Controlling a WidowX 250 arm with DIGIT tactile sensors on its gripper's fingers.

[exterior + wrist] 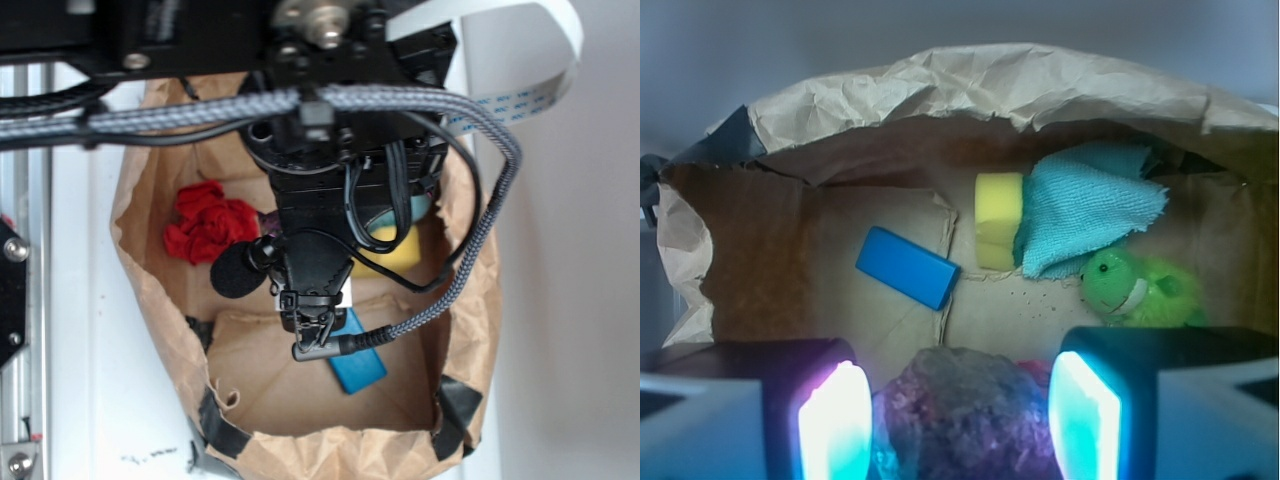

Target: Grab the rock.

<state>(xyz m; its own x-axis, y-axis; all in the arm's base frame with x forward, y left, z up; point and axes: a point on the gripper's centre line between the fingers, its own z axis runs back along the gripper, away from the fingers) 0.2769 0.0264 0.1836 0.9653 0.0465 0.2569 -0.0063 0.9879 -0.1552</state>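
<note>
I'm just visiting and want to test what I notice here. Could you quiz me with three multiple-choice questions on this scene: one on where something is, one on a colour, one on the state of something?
1. Where does the rock sit?
A. between the pincer's fingers
B. on the yellow sponge
C. outside the paper bag

2. What colour is the flat block on the bag floor?
A. red
B. blue
C. white

3. How does the teal cloth lie?
A. folded flat under the block
B. hanging over the bag's rim
C. draped partly over the sponge

Answers: 1 A, the wrist view shows it between the two lit fingers; 2 B, it is plainly blue; 3 C, its edge covers the sponge's right side.
</note>
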